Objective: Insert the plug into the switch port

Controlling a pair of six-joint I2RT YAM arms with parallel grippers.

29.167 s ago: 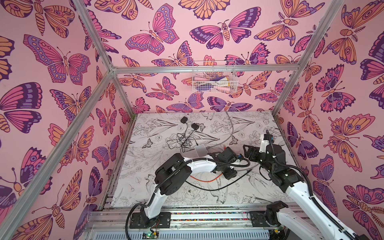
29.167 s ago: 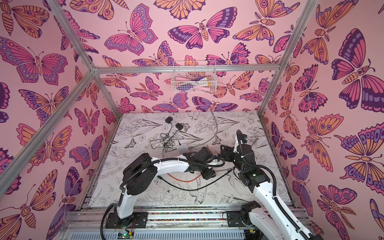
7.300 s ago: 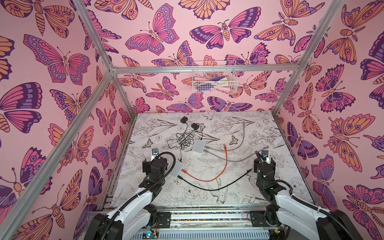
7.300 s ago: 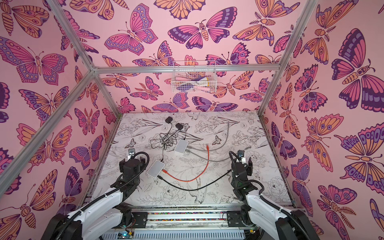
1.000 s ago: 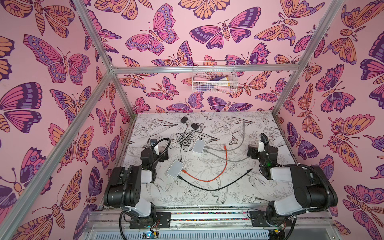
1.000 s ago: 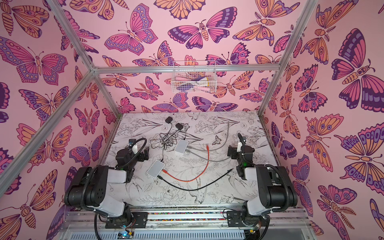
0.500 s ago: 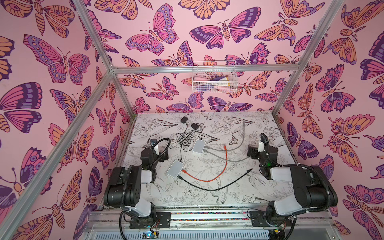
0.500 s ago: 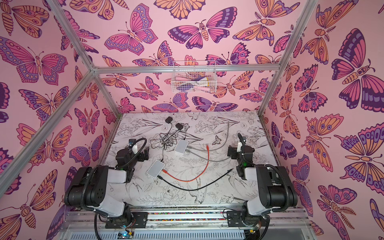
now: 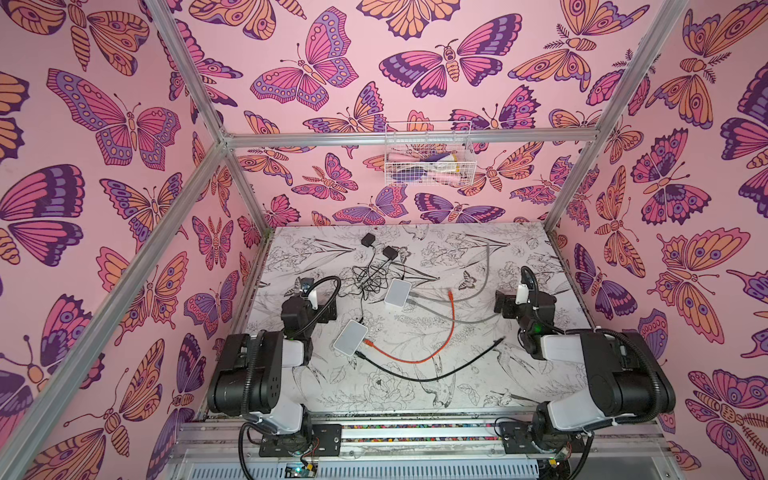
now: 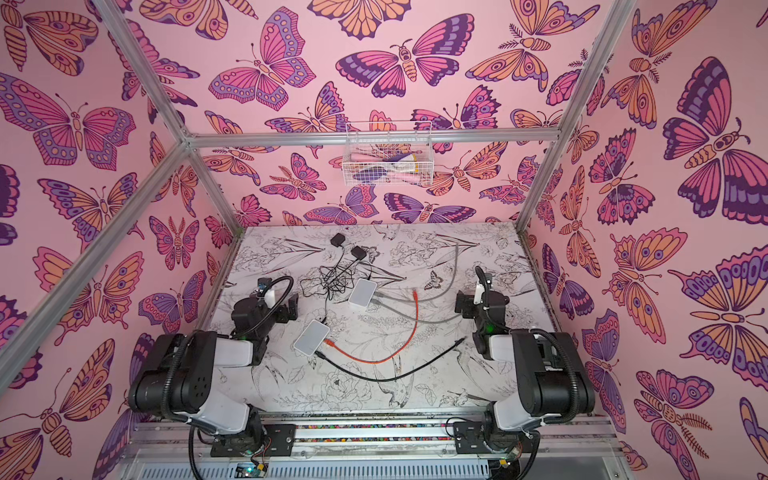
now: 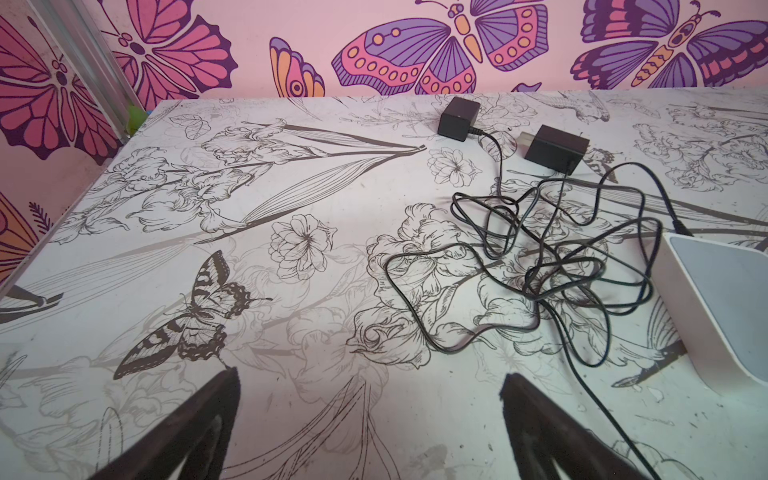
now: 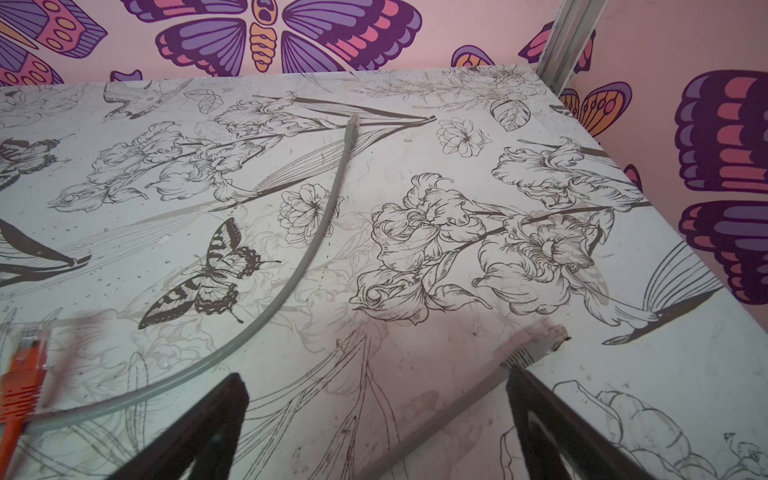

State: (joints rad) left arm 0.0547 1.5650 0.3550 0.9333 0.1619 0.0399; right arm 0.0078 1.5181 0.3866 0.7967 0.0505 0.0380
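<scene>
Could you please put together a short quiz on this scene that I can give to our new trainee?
1. True or false: the left gripper and the right gripper are each shut on a plug.
2. The cables that run from the farther white switch are: A. grey cables; B. orange cables; C. blue cables.
3. How many black power adapters lie on the table?

Key
1. False: both are open and hold nothing.
2. A.
3. Two, side by side near the back wall.
</scene>
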